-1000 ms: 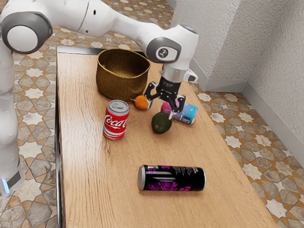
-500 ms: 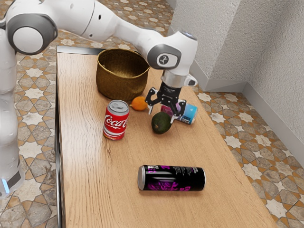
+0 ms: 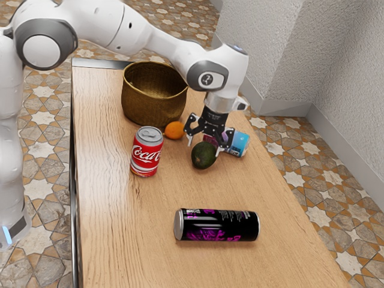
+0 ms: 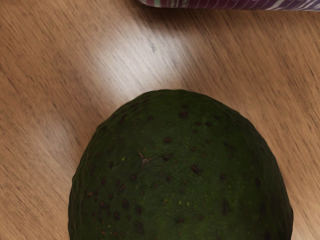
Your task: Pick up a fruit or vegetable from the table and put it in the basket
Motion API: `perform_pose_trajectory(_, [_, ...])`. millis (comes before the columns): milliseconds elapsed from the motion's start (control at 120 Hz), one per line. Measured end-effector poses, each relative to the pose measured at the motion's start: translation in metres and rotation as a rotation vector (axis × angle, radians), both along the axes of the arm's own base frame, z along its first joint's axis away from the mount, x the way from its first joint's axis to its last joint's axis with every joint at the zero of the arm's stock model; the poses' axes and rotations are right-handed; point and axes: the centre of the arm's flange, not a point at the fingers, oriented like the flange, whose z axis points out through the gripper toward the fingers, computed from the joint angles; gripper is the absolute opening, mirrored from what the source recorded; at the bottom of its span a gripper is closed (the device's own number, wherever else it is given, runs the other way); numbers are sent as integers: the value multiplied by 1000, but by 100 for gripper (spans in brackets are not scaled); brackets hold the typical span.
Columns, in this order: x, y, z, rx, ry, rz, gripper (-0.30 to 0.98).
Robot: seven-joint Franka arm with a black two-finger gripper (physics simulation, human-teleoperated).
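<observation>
The exterior view shows one desk (image 3: 120,240) carrying two pieces of fruit, three cans and one basket (image 3: 147,111). Of the fruit, there is one dark green avocado (image 3: 204,157) and one orange (image 3: 174,130); the orange sits just beside the basket's foot, near the red can. Of the cans, one stands upright, the red can (image 3: 146,156), and two lie on their sides: the black can (image 3: 217,225) with purple print, well apart from the rest, and the pink and blue can (image 3: 238,144), partly hidden behind the gripper (image 3: 204,147). The gripper's two fingers stand apart, their tips at either side of the avocado's upper part, and the avocado rests on the desk, outside the basket. The wrist view shows one avocado, large and close beneath the hand, and part of one can's purple side, with bare wood between the two. Here the avocado's skin gives detail that the exterior view does not: a small star-shaped scar (image 4: 145,159), many dark spots and a few yellowish flecks. A pale patch of light (image 4: 135,57) lies on the wood grain near it.
</observation>
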Motion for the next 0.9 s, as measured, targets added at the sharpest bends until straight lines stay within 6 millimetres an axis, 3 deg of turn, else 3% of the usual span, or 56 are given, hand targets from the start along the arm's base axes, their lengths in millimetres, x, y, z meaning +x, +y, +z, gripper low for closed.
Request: perform_pose_trajectory(900, [17, 10, -31, 15, -30, -14, 69])
